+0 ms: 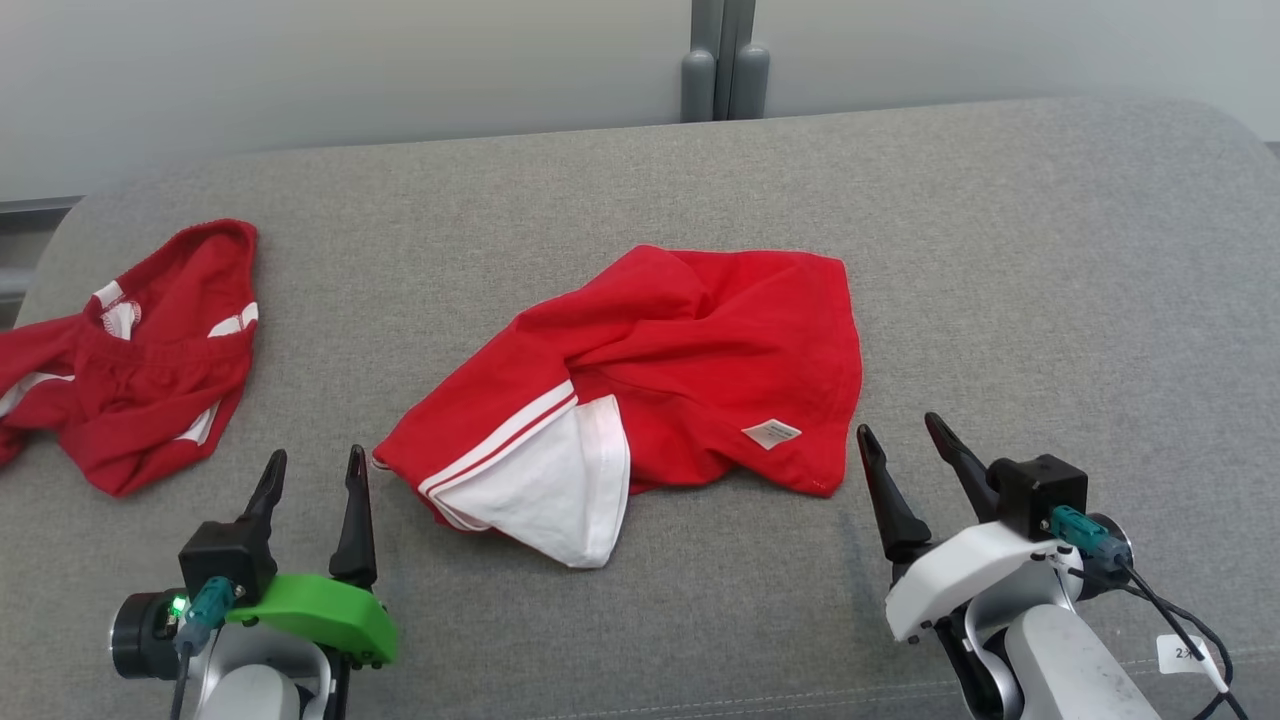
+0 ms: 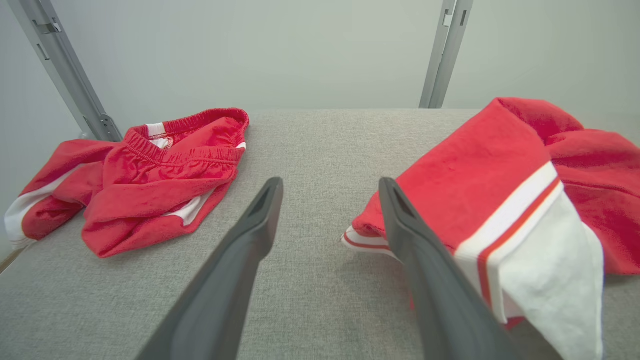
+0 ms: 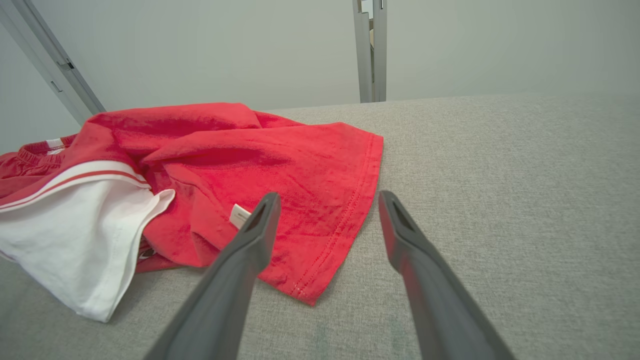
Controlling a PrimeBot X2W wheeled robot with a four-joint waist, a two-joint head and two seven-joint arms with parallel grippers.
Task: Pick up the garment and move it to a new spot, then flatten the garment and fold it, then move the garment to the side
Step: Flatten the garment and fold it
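A crumpled red garment (image 1: 690, 350) with a white panel and white-and-red stripes lies in the middle of the grey cushioned surface (image 1: 1000, 250); a small white label shows near its front right corner. My left gripper (image 1: 317, 455) stands open just to the left of the garment's striped corner, with nothing between its fingers. In the left wrist view that gripper (image 2: 330, 182) has the striped corner (image 2: 500, 200) right beside its right finger. My right gripper (image 1: 897, 425) stands open just beyond the garment's front right corner. In the right wrist view its fingers (image 3: 328, 196) straddle the hemmed edge (image 3: 320, 200).
A second red garment (image 1: 150, 350) with an elastic waistband and white trim lies bunched at the surface's far left edge, also in the left wrist view (image 2: 150, 180). A pale wall with grey posts (image 1: 725, 60) stands behind. Bare grey fabric stretches to the right.
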